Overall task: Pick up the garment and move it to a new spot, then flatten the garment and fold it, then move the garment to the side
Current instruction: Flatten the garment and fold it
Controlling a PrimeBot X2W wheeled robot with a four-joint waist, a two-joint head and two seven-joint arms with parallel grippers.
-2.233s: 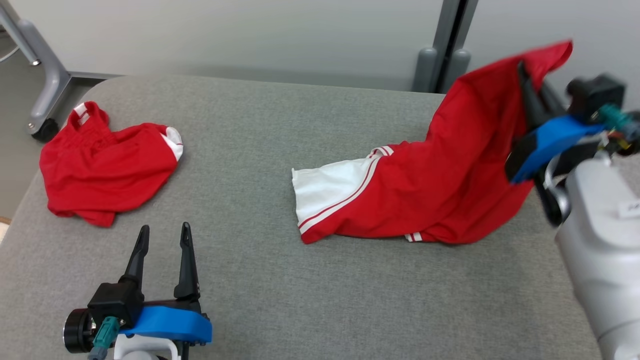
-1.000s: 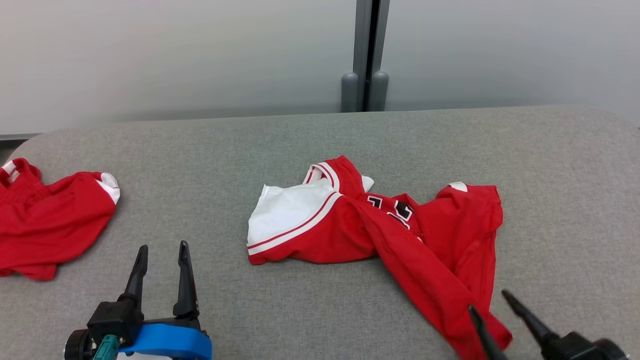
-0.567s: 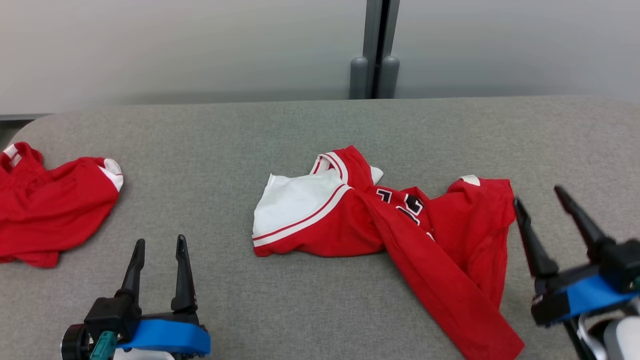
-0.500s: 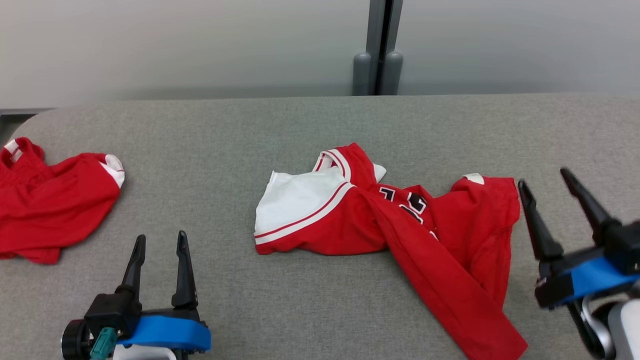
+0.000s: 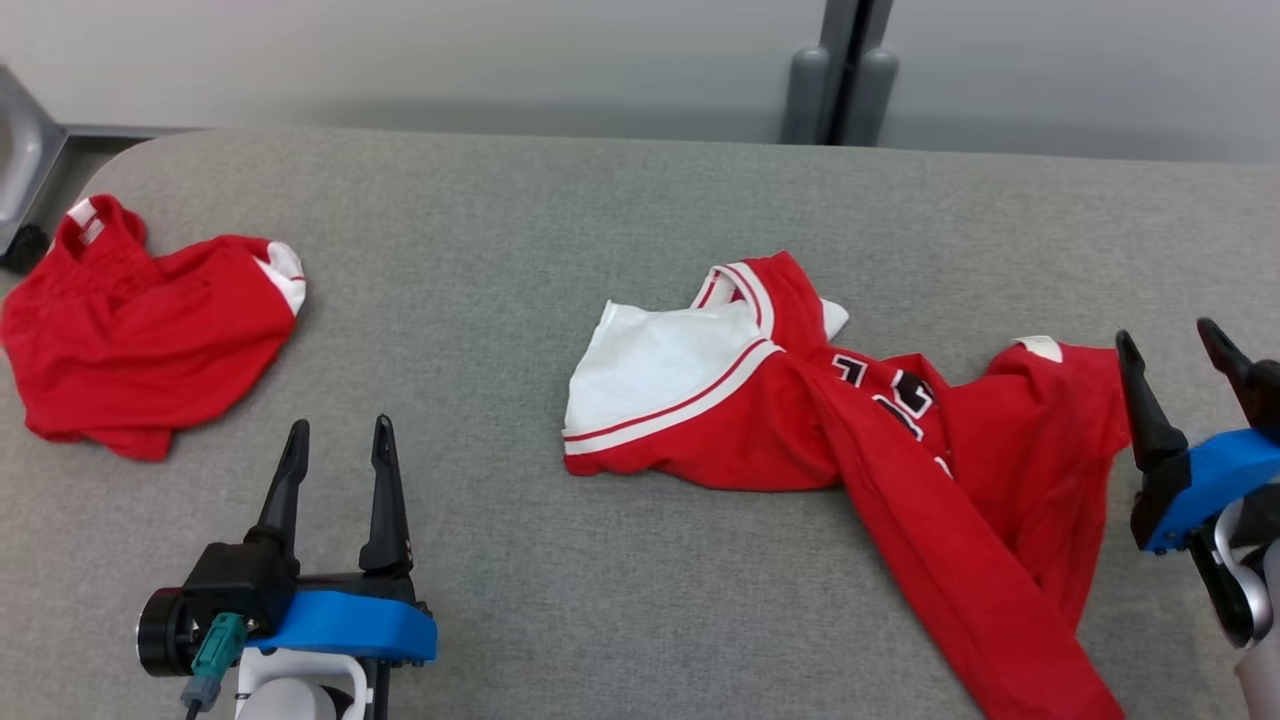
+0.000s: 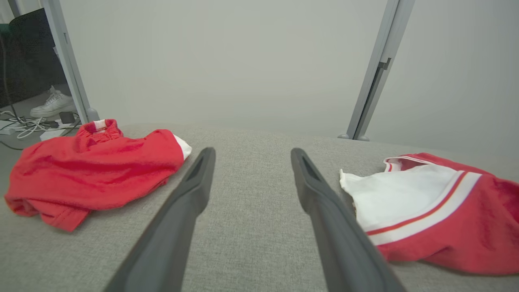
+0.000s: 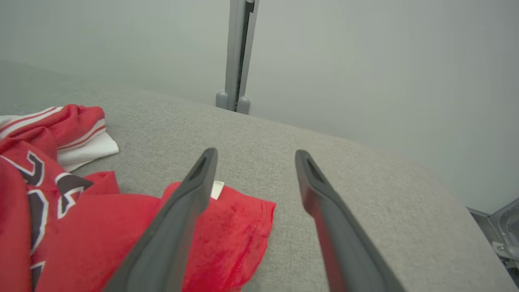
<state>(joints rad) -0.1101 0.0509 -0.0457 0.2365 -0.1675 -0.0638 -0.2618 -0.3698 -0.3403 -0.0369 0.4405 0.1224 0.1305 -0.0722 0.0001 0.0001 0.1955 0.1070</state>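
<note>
right gripper (image 5: 1168, 338) spread, empty, just beside right edge of garment (image 5: 760, 440) | left gripper (image 5: 340, 428) spread, empty, well apart | garment crumpled mid table (image 5: 560, 190), long axis left-right, white panel toward left arm; right arm nearer | twisted tail cut off at head view's bottom edge, number print half folded under

**Red jersey (image 5: 870, 440) crumpled, not yet flat**

Red w/ white side panel (image 5: 660, 375), red-white striped trim, black-white numerals (image 5: 895, 400) partly hidden by folds. Lies bunched & twisted on grey table (image 5: 480, 250), centre to right. White panel at left end, facing up. One long red fold runs diag. toward near right edge.
</note>
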